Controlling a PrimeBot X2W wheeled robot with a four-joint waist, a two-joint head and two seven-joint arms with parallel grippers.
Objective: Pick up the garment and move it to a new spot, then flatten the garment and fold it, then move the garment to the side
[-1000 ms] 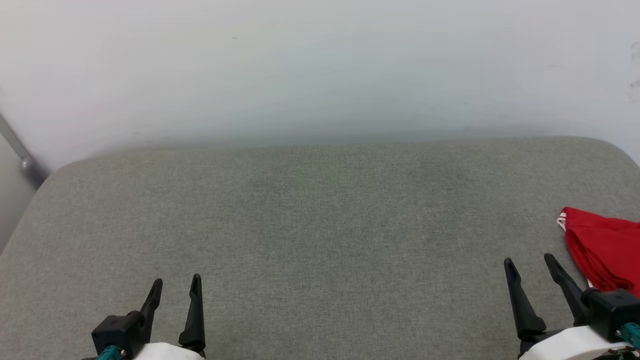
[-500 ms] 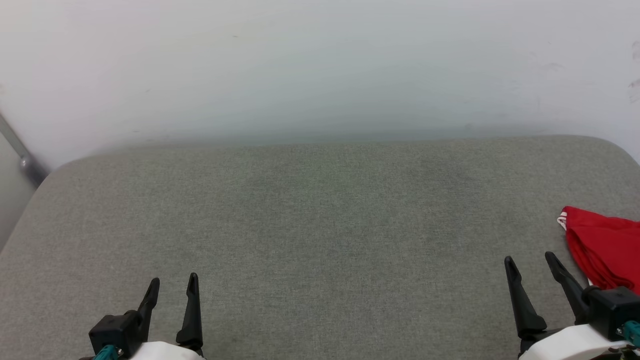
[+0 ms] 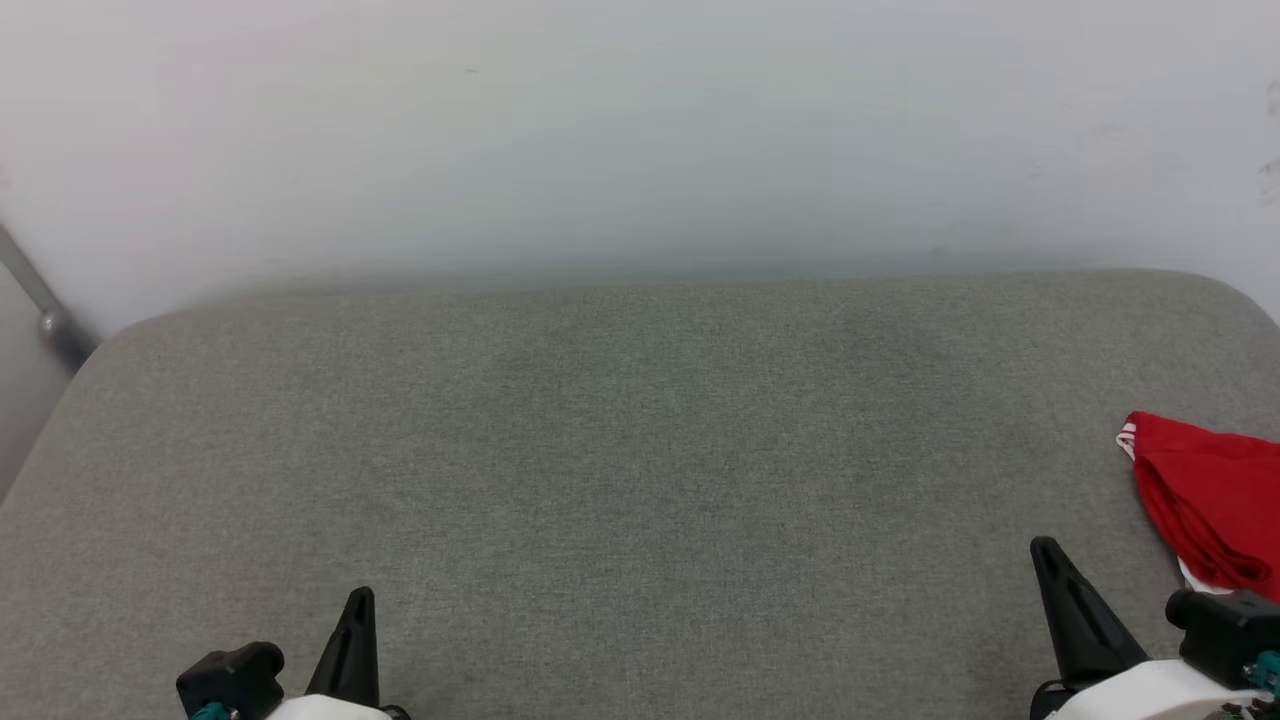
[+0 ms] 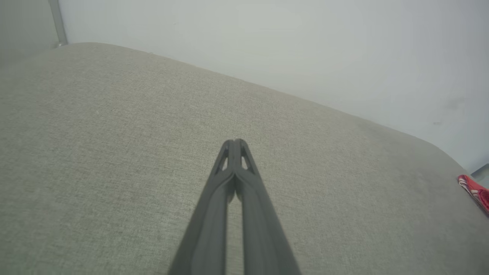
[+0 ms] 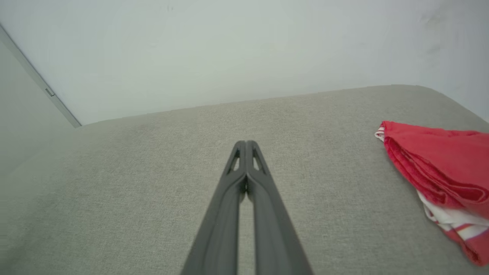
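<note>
The garment (image 3: 1210,495) lies folded into a red bundle with a bit of white and striped trim at the right edge of the grey cushion (image 3: 640,430); the right wrist view shows the garment (image 5: 439,168) to the right of my fingers. My right gripper (image 3: 1048,548) is shut and empty, just left of the bundle and apart from it, tips pressed together (image 5: 246,143). At the lower left my left gripper (image 3: 362,595) is shut on nothing, above bare cushion (image 4: 234,141). The garment's red edge (image 4: 473,189) peeks in at the far right of the left wrist view.
A pale wall (image 3: 640,130) rises behind the cushion's rounded back edge. A grey metal bar (image 3: 40,300) runs down at the far left beside the cushion's corner.
Both grippers have gone from open to shut, empty. Both have drawn back a little toward the bottom of the head view. The garment has not moved.
</note>
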